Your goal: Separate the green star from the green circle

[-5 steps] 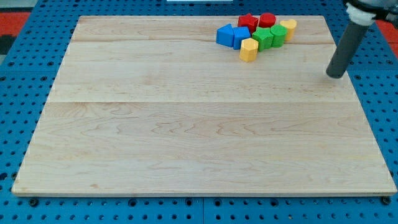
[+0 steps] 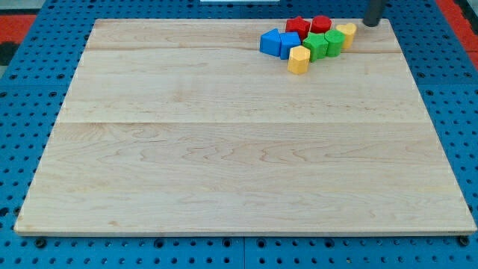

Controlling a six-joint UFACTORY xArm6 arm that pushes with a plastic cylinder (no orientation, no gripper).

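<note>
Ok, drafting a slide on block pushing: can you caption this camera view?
My tip sits at the board's top edge, right of the cluster where the green star touches the green circle.

Blocks cluster tightly at the far right of the surface [image 2: 224, 149]: green star [image 2: 316, 45] touches green circle [image 2: 334, 41], leaving no gap. My tip [image 2: 370, 23] stands just right of them.

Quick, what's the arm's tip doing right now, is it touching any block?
My tip: no gripper, holding nothing; it sits at the view's top right, just right of the yellow block, apparently not touching it or any other block.
</note>
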